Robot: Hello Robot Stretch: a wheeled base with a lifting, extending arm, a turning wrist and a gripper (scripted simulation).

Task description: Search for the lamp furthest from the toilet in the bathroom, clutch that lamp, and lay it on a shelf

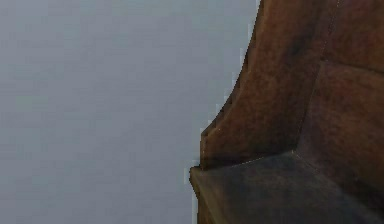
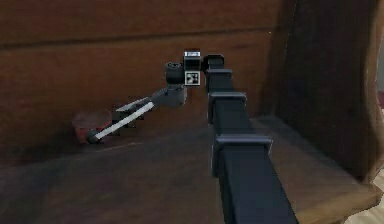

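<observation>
One reddish thing [image 2: 81,127] is seen at the hand's [image 2: 97,132] tip on the wooden surface [image 2: 150,180], perhaps being set down; the grip cannot be told.

The arm [image 2: 240,150] is hanging over a wooden board [image 2: 130,185] whose bare surface is lying free toward the arm side view's left and bottom. A wooden back panel [image 2: 100,60] is standing just behind the gripper [image 2: 105,130], a dark side panel [image 2: 330,90] is walling off the right, and a small reddish thing [image 2: 80,128] is lying on the board at the fingers' end. In the forward view a brown wooden cabinet [image 1: 310,100] is blocking the right half, and a plain grey wall [image 1: 100,100] is standing across the left.
</observation>
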